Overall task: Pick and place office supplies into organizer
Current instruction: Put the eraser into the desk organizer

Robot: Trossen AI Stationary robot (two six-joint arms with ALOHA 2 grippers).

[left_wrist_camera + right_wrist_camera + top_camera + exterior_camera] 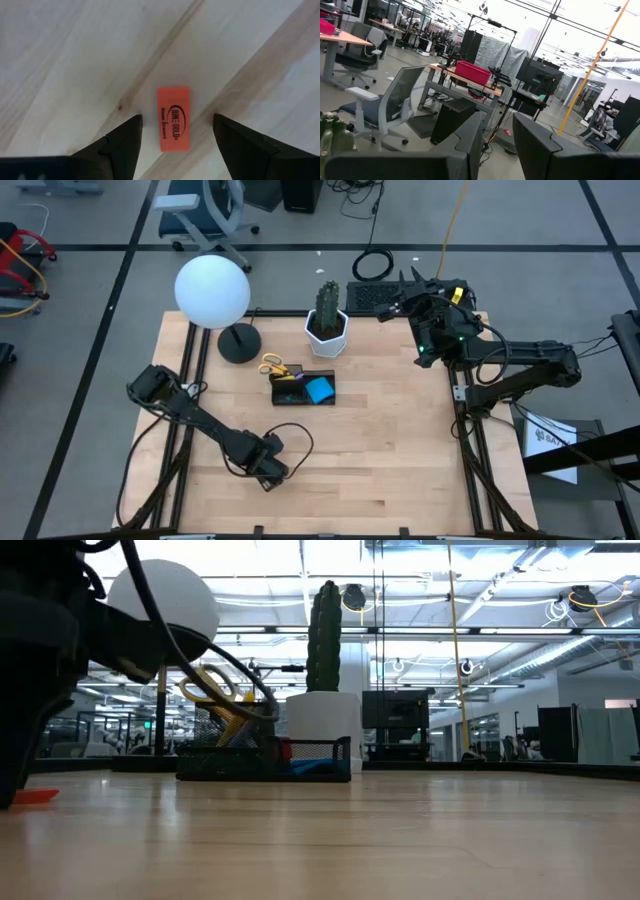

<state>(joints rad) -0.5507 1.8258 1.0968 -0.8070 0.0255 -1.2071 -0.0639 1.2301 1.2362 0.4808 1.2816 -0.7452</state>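
One item in hand: orange eraser, flat on the bare table, lower left of centre in the high view. Left tool poised directly over it, fingers spread wide, eraser lying between them, nearer the left-hand finger in the wrist picture, touching neither. Step judged as pre-grasp, pick not yet made. Next move likely calls for a straight drop to the table, slight centring, then closing across the eraser's short width; thin piece, so fingertips must reach the wood. Carry then up and right to the organizer, centre of the high view, already holding yellow scissors and blue pad. Right tool parked upper right, half closed, holding nothing.
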